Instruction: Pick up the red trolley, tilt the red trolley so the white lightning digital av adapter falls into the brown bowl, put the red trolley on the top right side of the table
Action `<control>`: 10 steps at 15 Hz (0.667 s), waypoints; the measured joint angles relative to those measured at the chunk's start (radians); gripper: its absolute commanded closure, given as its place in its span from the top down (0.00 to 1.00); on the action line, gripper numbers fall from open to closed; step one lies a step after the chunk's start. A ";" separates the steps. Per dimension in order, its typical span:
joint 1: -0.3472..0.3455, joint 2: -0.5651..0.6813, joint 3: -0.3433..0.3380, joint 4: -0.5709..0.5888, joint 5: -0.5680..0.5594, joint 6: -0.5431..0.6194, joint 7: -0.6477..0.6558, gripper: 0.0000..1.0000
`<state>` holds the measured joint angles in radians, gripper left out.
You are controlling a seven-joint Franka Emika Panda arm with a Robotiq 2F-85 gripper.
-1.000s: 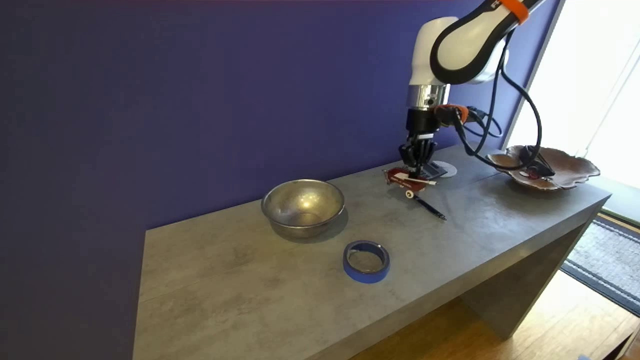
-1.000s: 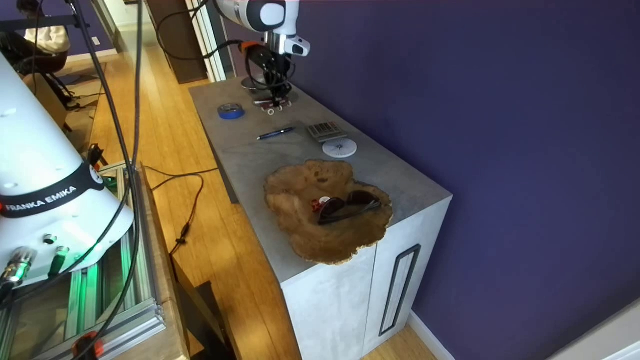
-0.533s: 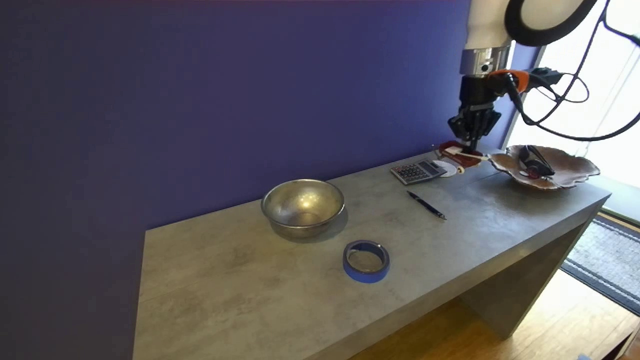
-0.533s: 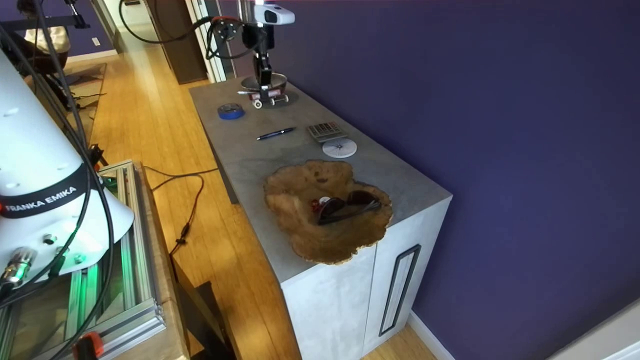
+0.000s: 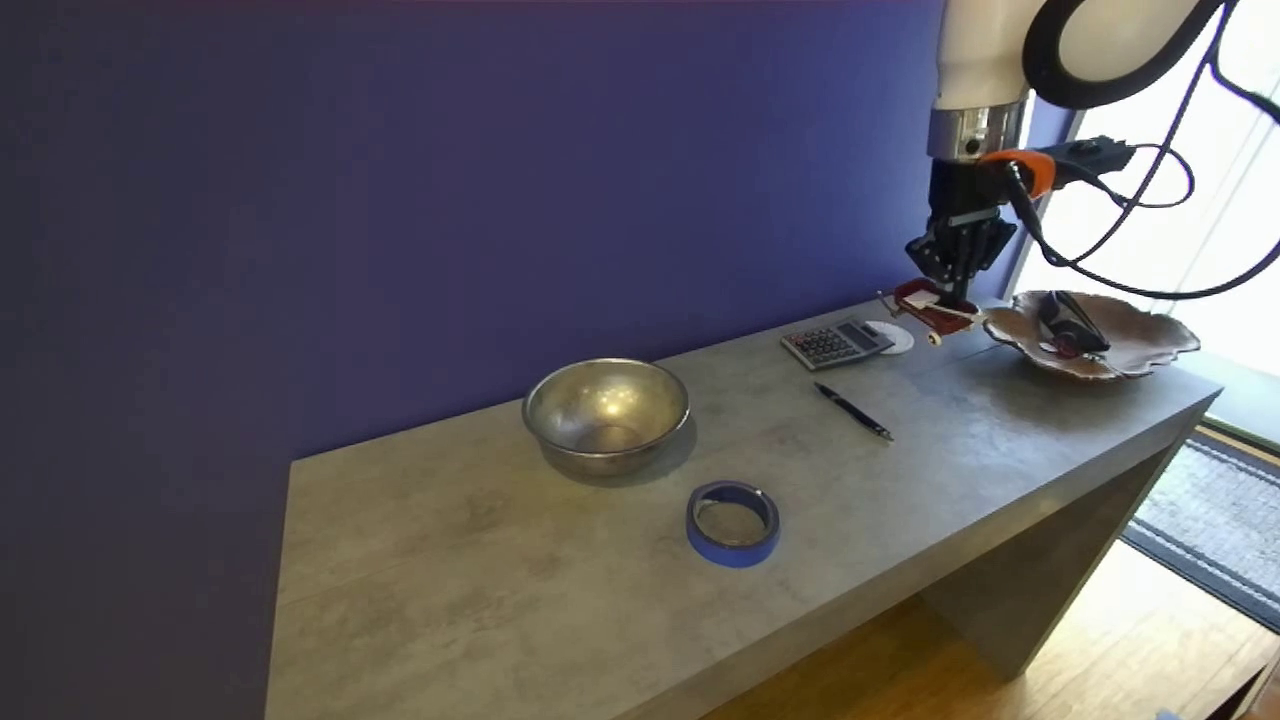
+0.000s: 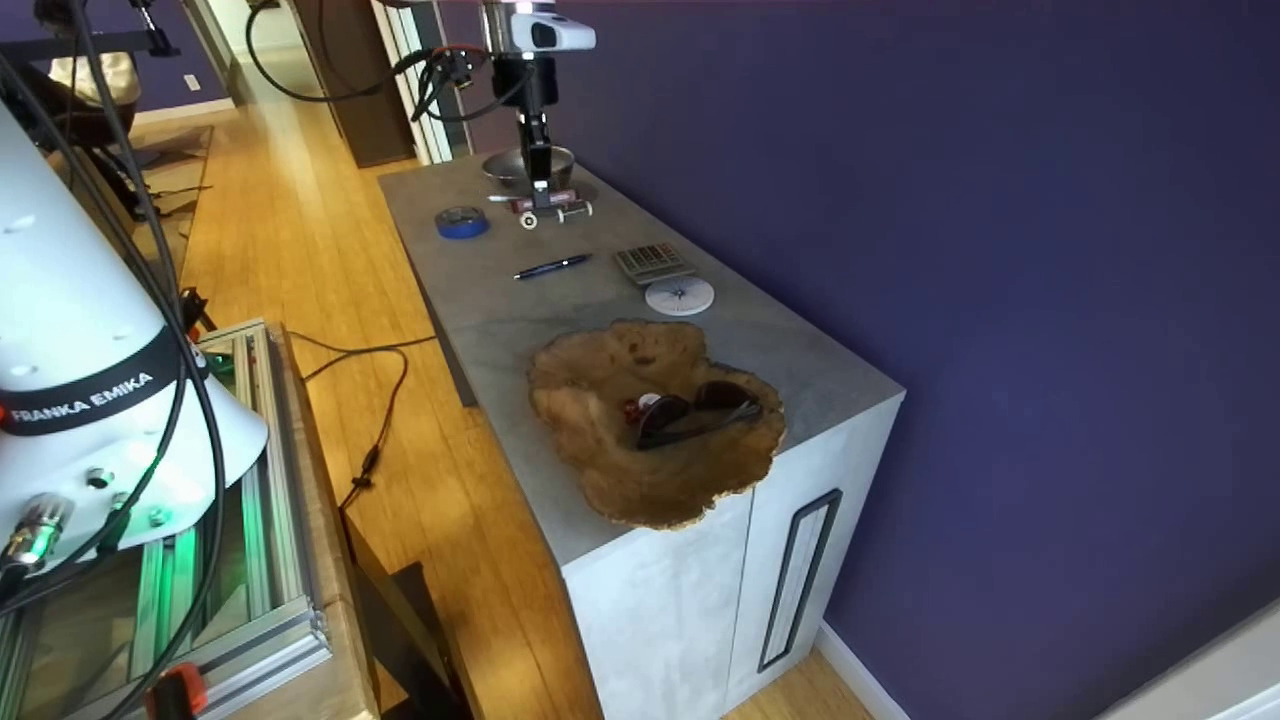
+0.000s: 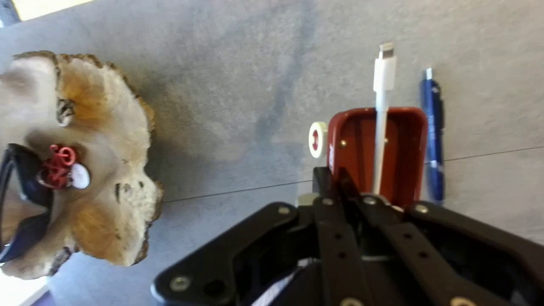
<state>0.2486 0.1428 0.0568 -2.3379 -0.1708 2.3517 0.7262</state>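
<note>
My gripper [image 7: 333,176] is shut on the side wall of the red trolley [image 7: 399,140] and holds it level above the table [image 5: 500,570]. In both exterior views the gripper [image 5: 955,295] [image 6: 541,200] and the trolley [image 5: 945,321] [image 6: 562,196] hang in the air. The white adapter [image 7: 384,74] lies lengthwise in the trolley; its plug end sticks out past the rim, and its other end is hidden by the fingers. The brown bowl [image 6: 610,480] stands at the table's end, apart from the trolley; it also shows in the wrist view [image 7: 127,170].
Sunglasses [image 6: 690,410] and a small red thing [image 7: 57,168] lie in the brown bowl. A calculator [image 5: 835,344], white disc [image 6: 680,296] and dark blue pen [image 5: 852,410] lie on the table. A silver bowl [image 5: 606,415] and blue tape ring [image 5: 732,523] stand farther off. A wall runs along the table.
The gripper and trolley have risen and moved toward the brown bowl's side, uncovering the calculator. In the last half second they sank slightly. The adapter has stayed in the trolley.
</note>
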 measured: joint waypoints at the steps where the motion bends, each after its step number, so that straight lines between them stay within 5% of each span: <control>1: -0.004 0.004 -0.013 0.005 -0.059 -0.026 0.049 0.01; 10: -0.083 -0.096 -0.043 0.011 -0.319 -0.516 0.341 0.04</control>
<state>0.1660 0.0468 0.0141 -2.3268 -0.4895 1.8358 1.0669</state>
